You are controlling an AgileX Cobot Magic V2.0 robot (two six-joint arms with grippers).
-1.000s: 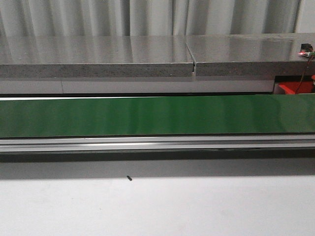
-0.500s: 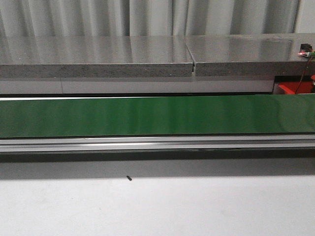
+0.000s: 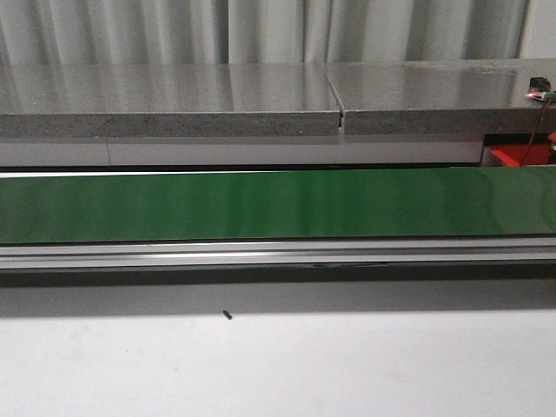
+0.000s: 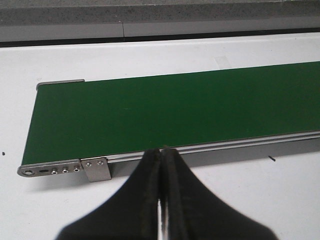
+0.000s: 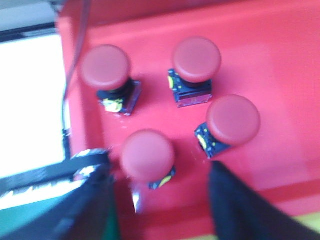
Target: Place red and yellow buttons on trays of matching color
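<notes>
Right wrist view gives me the relation that matters: my right gripper (image 5: 160,200) has its jaws spread wide over the red tray (image 5: 280,55), and one red button (image 5: 148,155) sits on the tray floor in the gap between the two fingers, nearer the one with the silver tab. It touches neither. Three more red buttons (image 5: 196,60) stand further out from the jaws, all upright on their small black bases, mushroom caps up, so no long axis to line up with. I judge this arm is either just letting go or hovering over placed work.

On the front view only a sliver of that tray (image 3: 521,155) shows at the far right end of the green conveyor belt (image 3: 278,204), behind it. The belt carries nothing I can see, and only an edge of the yellow tray appears, at the bottom right of the right wrist view.

My left gripper (image 4: 161,165) has its jaws pressed together, empty, pointing at the belt's near edge close to its end bracket.
</notes>
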